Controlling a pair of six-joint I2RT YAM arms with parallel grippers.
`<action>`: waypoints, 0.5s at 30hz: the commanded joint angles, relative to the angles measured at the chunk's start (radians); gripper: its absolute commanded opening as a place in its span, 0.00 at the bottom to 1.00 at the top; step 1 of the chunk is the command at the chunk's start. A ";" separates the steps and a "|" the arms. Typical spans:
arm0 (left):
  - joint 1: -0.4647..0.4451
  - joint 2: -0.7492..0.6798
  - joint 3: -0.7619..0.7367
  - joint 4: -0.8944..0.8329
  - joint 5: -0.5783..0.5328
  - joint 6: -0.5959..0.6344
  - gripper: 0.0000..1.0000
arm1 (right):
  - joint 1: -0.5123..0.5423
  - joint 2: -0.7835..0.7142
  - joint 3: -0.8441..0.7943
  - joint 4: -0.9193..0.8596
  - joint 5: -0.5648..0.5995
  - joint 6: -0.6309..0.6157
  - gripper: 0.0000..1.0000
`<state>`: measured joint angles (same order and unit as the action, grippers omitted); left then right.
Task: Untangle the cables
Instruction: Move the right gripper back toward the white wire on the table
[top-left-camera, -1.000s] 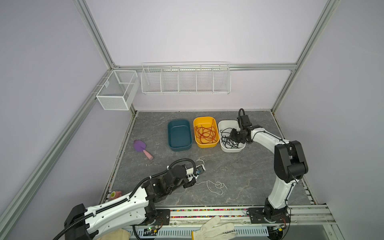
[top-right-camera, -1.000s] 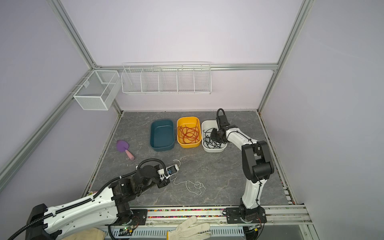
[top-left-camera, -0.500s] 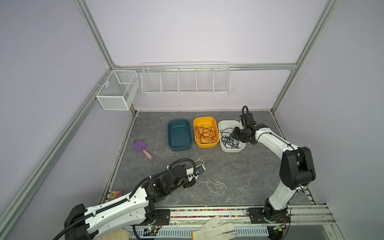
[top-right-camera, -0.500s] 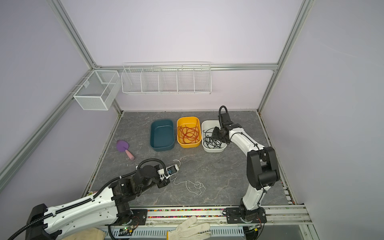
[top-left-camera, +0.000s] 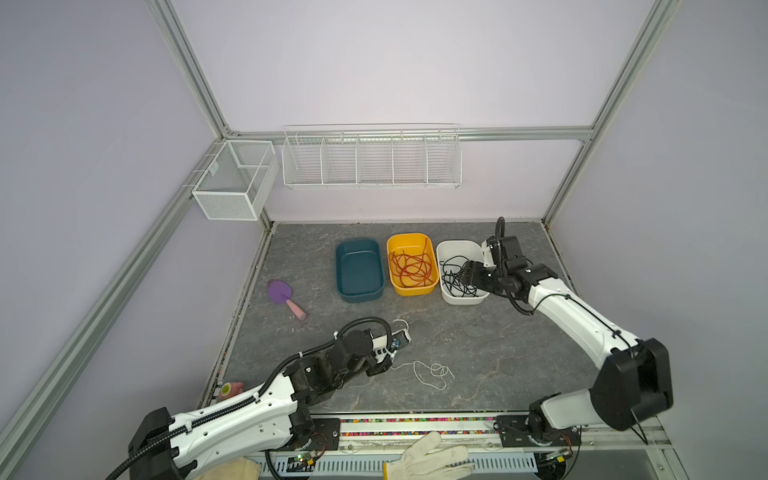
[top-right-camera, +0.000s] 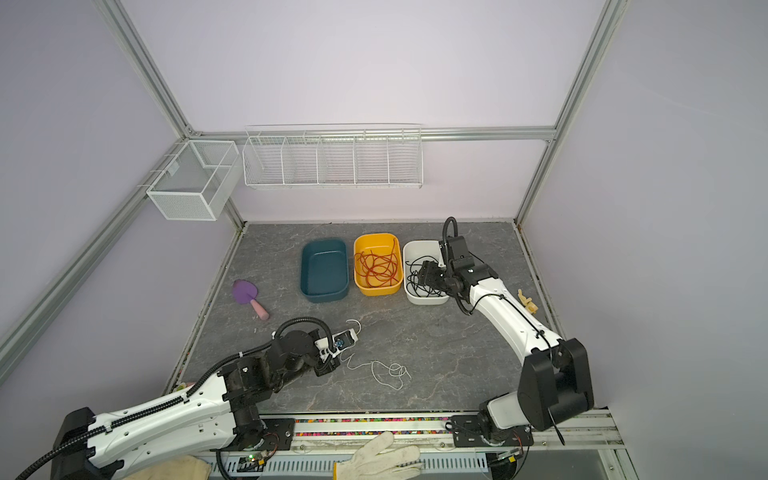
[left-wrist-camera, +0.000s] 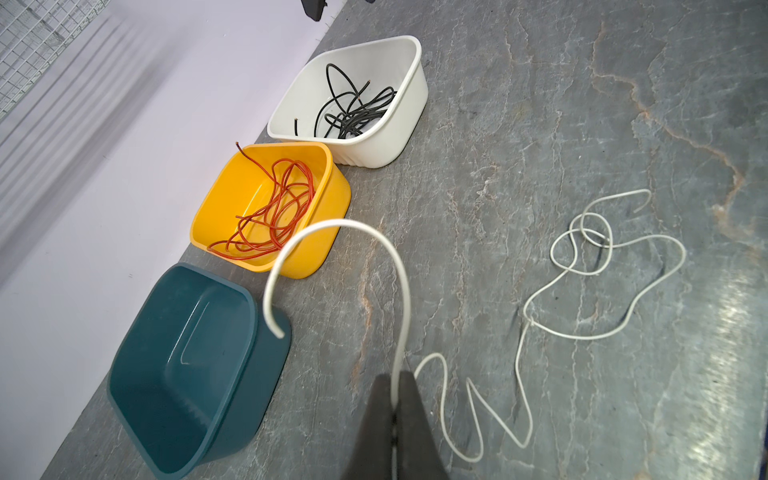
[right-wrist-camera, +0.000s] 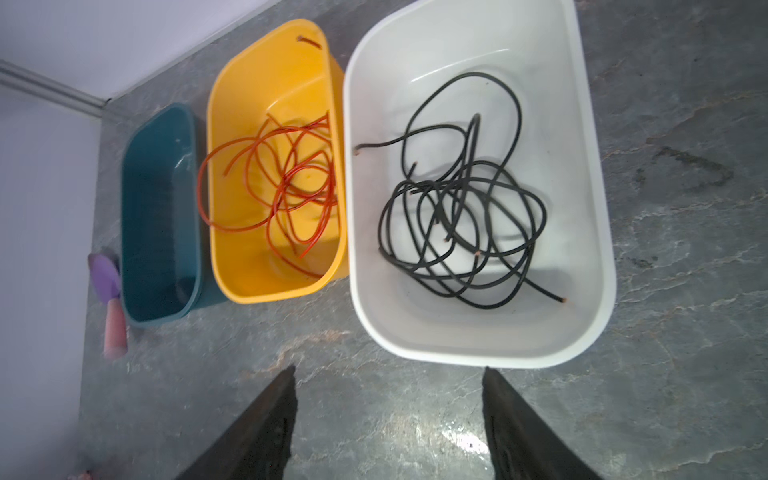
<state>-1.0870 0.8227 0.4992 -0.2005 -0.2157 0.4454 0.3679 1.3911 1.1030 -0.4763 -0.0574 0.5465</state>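
1. Left gripper (left-wrist-camera: 397, 380): the jaws are seen pressed together on the white cable (left-wrist-camera: 340, 223), which is pinched a short way back from one end. That end is carried past the fingertips in a free-standing arc.
2. Right gripper (right-wrist-camera: 388, 374): the jaws are held spread wide, with nothing between them. It is poised above the table (left-wrist-camera: 540, 124), close by the white bin (right-wrist-camera: 573, 104).
3. The rest of the white cable is laid out on the table, well apart from the bins. A wavy run is followed by a small cluster of overlapping loops near the far end.
4. Black cables (right-wrist-camera: 473, 133) are heaped loosely in the white bin. Red-orange cables (right-wrist-camera: 291, 183) are heaped in the yellow bin (right-wrist-camera: 257, 62). Nothing is seen in the teal bin (right-wrist-camera: 158, 208).
5. Handling, as judged: the white cable is taken to be very light and thin. Some spring is suggested by the arc, whose shape is kept unsupported. The smooth jacket may be slipped through a loose pinch.
6. Hold, as judged: the present pinch near the end is thought sound. A second hold is best placed on the plain run just short of the loops, not on the crossings, so that they are not drawn tight.
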 joint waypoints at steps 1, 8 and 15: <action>-0.004 0.001 0.004 -0.011 0.010 -0.007 0.00 | 0.035 -0.097 -0.082 0.081 -0.027 -0.032 0.75; -0.003 -0.006 0.009 -0.025 -0.008 -0.005 0.00 | 0.102 -0.248 -0.206 0.090 0.011 -0.012 0.98; -0.003 -0.019 0.009 -0.036 -0.025 -0.004 0.00 | 0.206 -0.369 -0.322 0.099 -0.007 -0.007 0.89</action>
<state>-1.0870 0.8181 0.4992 -0.2165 -0.2283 0.4419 0.5323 1.0626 0.8192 -0.3962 -0.0612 0.5346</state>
